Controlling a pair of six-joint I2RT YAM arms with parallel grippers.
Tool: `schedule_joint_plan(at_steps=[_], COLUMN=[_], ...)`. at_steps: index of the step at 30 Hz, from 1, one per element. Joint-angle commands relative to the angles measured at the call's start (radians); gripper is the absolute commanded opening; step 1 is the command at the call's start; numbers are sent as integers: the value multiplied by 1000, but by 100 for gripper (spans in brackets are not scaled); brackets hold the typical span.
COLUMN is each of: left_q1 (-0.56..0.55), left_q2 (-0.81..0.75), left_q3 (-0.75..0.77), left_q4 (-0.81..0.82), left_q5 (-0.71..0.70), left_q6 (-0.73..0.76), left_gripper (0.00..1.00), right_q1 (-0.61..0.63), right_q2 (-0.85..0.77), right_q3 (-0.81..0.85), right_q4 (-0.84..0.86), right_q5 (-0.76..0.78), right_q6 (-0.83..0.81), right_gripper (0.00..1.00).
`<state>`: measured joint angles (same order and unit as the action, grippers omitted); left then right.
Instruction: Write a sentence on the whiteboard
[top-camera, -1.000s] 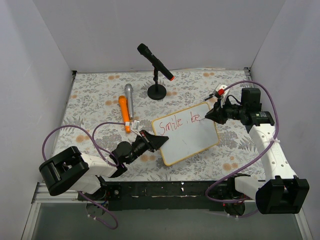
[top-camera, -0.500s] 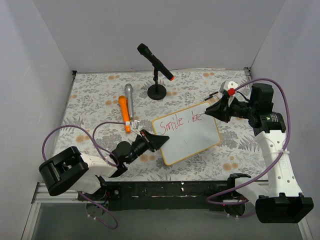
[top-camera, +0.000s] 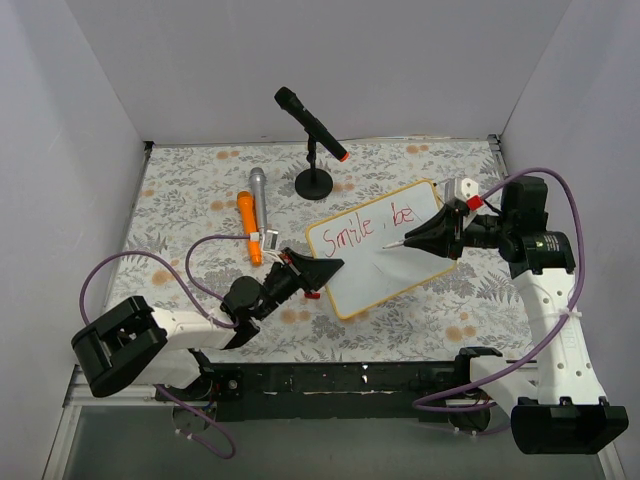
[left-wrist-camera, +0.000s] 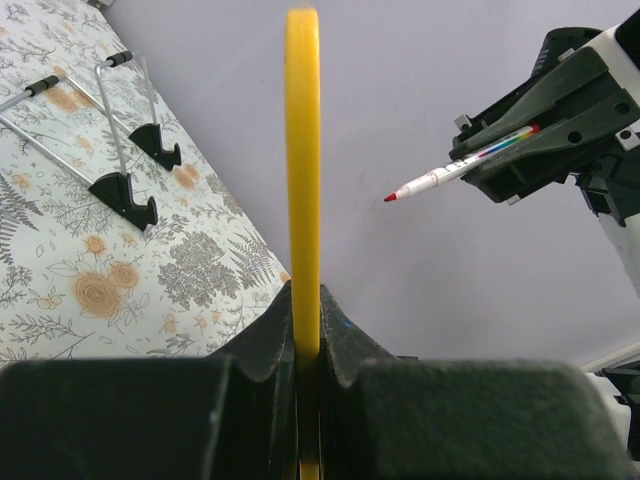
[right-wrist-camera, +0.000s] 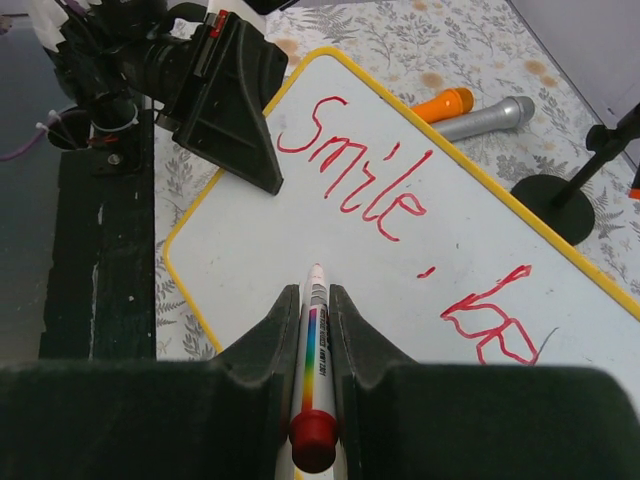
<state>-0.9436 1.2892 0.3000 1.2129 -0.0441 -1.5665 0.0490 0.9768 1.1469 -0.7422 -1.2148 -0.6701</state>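
Whiteboard (top-camera: 378, 272): yellow-rimmed, right of centre on the floral cloth (top-camera: 180, 200), between my two arms. From the left wrist I see it edge-on, the rim rising straight out from between the fingers. Whether its far edge rests on the cloth I cannot tell.
Sentence (top-camera: 362, 232): red marker writing in one line, which I read as "Smile , be". It runs along the upper part of the board, and the lower part is bare white.
Left gripper (top-camera: 332, 266): clamped on the board's left edge, with one finger on each face and the yellow rim pinched between them.
Right gripper (top-camera: 412, 240): closed round a marker (right-wrist-camera: 318, 340), which lies in the groove between the fingers. Its red end is toward the wrist and its tip points forward.
Marker tip: aimed at the bare white below the writing. From the left wrist I see a clear gap between tip and board, so it is not touching.
Black microphone (top-camera: 312, 125): on its round-based stand at the back of the cloth, behind the board.
Orange microphone (top-camera: 247, 228) and silver microphone (top-camera: 258, 192): lying side by side on the cloth, left of the board and apart from it.
Wire props (left-wrist-camera: 120, 150): two thin metal pieces with black feet, lying on the cloth. I see them only from the left wrist.
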Motion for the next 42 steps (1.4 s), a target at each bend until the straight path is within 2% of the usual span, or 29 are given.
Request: schedule_joint_plan(at_steps=[1, 14, 21, 33, 42], left_q1=[3, 2, 2, -7, -7], left_q2=[-64, -50, -30, 5, 62], left_q3=[45, 14, 25, 56, 132], left_q4=[361, 399, 402, 399, 381], left_q5=[3, 0, 0, -42, -160], left_q6=[5, -24, -33, -40, -38], left_gripper=[0, 0, 0, 0, 0], right_q1=[9, 46, 104, 264, 272], right_q2=[10, 25, 42, 77, 89], right_q3=[-13, -35, -16, 54, 143], right_q4=[-42, -59, -86, -72, -39], right_q5=[-86, -80, -46, 100, 267], right_q6=[-62, -98, -138, -152, -123], right_gripper=[1, 1, 1, 1, 1])
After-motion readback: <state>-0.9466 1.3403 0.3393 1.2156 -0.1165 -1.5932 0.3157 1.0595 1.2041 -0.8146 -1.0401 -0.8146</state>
